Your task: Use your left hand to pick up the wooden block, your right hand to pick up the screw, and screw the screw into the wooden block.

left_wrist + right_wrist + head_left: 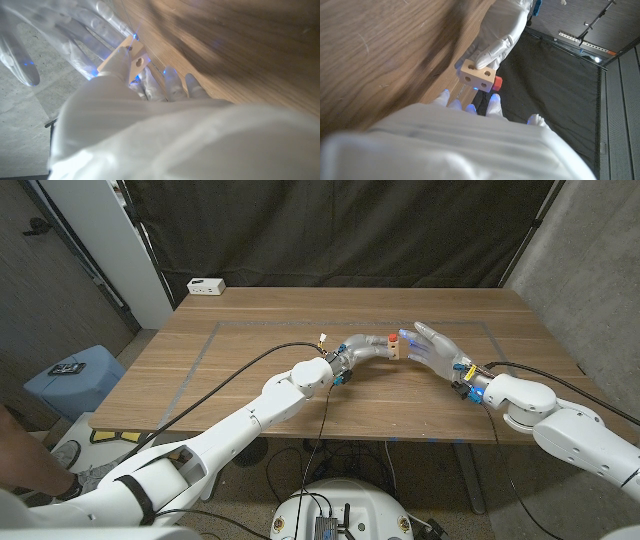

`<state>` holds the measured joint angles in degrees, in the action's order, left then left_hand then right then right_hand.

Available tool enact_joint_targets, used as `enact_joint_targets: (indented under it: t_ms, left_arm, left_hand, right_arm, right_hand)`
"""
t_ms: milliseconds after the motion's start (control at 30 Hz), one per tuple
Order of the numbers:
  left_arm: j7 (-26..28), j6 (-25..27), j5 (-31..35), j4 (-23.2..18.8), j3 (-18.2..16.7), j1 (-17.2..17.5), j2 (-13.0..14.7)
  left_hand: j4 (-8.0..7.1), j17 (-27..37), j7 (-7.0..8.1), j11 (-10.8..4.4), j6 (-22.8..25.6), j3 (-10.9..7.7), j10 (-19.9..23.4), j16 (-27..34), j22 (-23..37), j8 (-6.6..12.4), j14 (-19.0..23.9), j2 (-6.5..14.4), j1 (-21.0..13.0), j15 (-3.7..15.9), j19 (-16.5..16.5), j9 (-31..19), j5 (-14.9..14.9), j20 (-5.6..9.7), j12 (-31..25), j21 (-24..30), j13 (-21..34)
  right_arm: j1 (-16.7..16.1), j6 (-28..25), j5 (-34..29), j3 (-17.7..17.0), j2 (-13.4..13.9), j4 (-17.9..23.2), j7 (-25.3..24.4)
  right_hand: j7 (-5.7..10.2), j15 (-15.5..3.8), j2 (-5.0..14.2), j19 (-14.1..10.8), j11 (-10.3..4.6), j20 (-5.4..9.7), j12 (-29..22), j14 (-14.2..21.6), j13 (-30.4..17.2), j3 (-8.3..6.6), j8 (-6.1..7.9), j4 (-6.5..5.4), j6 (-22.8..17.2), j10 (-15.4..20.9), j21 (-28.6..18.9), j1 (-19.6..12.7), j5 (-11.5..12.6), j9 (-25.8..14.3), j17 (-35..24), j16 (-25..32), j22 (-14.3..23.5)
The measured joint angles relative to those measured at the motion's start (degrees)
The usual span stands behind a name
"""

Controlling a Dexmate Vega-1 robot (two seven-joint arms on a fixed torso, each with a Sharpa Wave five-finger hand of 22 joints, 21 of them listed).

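Dark curtains back the wooden counter (250, 370). Just right of centre in the head view, your left hand (372, 346) grips the pale drilled wooden block (478, 75) above the counter. The red-headed screw (497, 83) sits at its far side, your right hand (432, 346) open close by, not gripping it yet. Turning off-axis could cross-thread or drop the screw.

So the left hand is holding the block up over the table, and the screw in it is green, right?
Not quite: the screw is red, not green, as the right wrist view shows. The rest holds: the left hand holds the block up over the table.
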<state>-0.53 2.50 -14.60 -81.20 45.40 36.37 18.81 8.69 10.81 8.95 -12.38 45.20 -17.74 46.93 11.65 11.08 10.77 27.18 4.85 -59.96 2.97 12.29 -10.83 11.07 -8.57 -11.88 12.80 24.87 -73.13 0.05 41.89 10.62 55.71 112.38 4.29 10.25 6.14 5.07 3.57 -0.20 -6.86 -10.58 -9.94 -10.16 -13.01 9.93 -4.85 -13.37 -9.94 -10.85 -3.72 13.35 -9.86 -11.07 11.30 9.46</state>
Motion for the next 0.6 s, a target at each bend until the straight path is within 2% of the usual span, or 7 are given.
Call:
enact_joint_targets:
  t_ms: [33, 67, 300, 367, 600]
  left_arm:
    - [0.0, 0.0, 0.0, -0.01, 0.0, 0.0, 0.0]
    - [0.0, 0.0, 0.0, -0.02, 0.01, 0.0, 0.01]
    - [0.0, 0.0, 0.2, -0.11, 0.01, 0.0, 0.03]
    - [0.01, -0.01, 0.24, -0.15, 0.01, 0.0, 0.04]
    - [0.02, -0.02, 0.25, -0.15, 0.01, 0.0, 0.04]
  left_hand:
    - [0.0, 0.0, 0.19, 0.16, -0.2, 0.0, -0.18, 0.0, 0.0, 0.0, -0.13, 0.0, 0.0, -0.11, 0.0, 0.0, 0.0, 0.0, 0.0, 0.0, 0.01]
    - [0.0, 0.0, 0.37, 0.18, -0.39, 0.0, -0.21, 0.0, 0.0, 0.0, -0.28, 0.23, 0.23, -0.27, 0.0, 0.0, 0.01, 0.0, 0.0, 0.0, 0.09]
    - [0.0, 0.0, 0.59, 0.09, -1.2, 0.0, -0.71, 0.0, 0.0, 0.0, -0.3, 0.3, 0.3, -0.29, 0.0, 0.0, 0.25, 0.0, 0.01, 0.0, 0.37]
    - [0.0, 0.0, 0.59, 0.1, -1.2, 0.0, -0.72, 0.0, 0.0, 0.0, -0.3, 0.3, 0.3, -0.29, 0.0, 0.0, 0.39, 0.0, 0.01, 0.0, 0.38]
    - [0.0, -0.01, 0.79, 0.18, -1.4, 0.0, -0.82, 0.0, -0.01, 0.0, -0.3, 0.3, 0.3, -0.29, -0.08, 0.0, 0.39, -0.08, 0.06, 0.0, 0.38]
  right_arm:
    - [0.0, 0.0, -0.08, 0.0, 0.0, 0.0, 0.14]
    - [1.48, 0.0, -0.11, 1.06, -0.29, -0.67, 0.2]
    - [1.83, -0.02, -0.29, 1.31, -0.35, -0.84, 1.13]
    - [3.75, -0.09, -0.3, 2.63, -0.67, -1.7, 1.41]
    - [4.81, -0.23, -0.34, 3.39, -0.82, -2.21, 2.16]
  right_hand:
    - [0.0, 0.0, 0.0, 0.0, 0.0, 0.0, 0.0, 0.0, 0.0, 0.0, 0.0, 0.0, 0.0, 0.0, 0.0, 0.0, 0.0, 0.0, 0.0, 0.0, 0.0]
    - [0.0, 0.0, 0.0, 0.0, 0.0, 0.0, 0.0, 0.0, 0.0, 0.0, 0.0, 0.0, 0.0, 0.0, 0.0, 0.0, 0.0, 0.0, 0.0, 0.0, 0.0]
    - [0.1, 0.0, 0.0, 0.0, 0.21, 0.0, 0.0, 0.0, 0.0, 0.0, 0.0, 0.0, 0.51, 0.22, 0.0, 0.0, 0.0, 0.0, 0.0, 0.0, 0.0]
    - [0.1, 0.0, 0.0, 0.0, 0.21, 0.0, 0.0, 0.0, 0.0, 0.0, 0.0, 0.0, 0.51, 0.22, 0.0, 0.0, 0.0, 0.0, 0.01, 0.0, 0.0]
    - [0.21, 0.0, 0.0, 0.0, 0.21, 0.0, 0.0, 0.0, 0.0, -0.07, 0.0, -0.07, 1.02, 0.22, 0.0, 0.0, 0.09, -0.01, 0.0, 0.0, 0.0]
